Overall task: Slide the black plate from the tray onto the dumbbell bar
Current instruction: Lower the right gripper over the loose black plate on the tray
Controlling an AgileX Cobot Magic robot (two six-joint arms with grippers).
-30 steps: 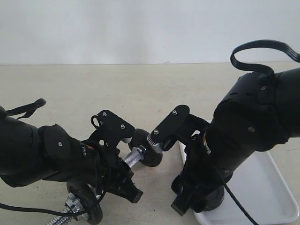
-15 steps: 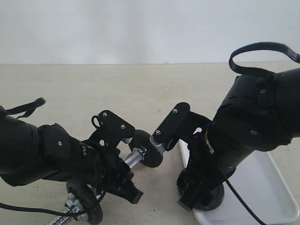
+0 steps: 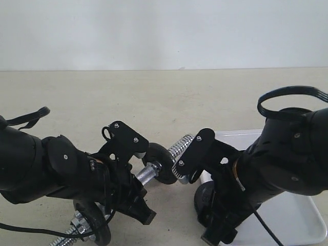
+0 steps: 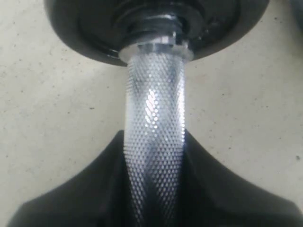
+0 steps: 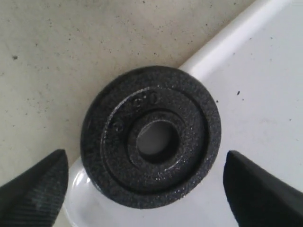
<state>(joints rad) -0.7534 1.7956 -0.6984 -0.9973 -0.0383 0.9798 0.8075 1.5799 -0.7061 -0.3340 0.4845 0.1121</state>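
One black plate (image 5: 150, 161) lies flat at a corner of the white tray (image 5: 265, 94), partly over its rim. My right gripper (image 5: 147, 194) hovers above it, open, with a fingertip (image 5: 35, 189) on either side and apart from the plate. In the exterior view that plate (image 3: 204, 197) shows dark beneath the right arm. My left gripper (image 4: 154, 189) is shut on the knurled dumbbell bar (image 4: 154, 123). The bar (image 3: 148, 171) slants up to the right, carrying a black plate (image 3: 161, 163), with its threaded end (image 3: 182, 143) bare.
Another black plate (image 3: 96, 228) sits on the bar's lower end near the bottom-left. The tray (image 3: 292, 215) lies at the bottom-right under the right arm. The beige tabletop (image 3: 154, 97) runs back to a white wall.
My right arm has dropped and drawn back from the bar toward the tray, uncovering the threaded end. The left arm and bar have held still.
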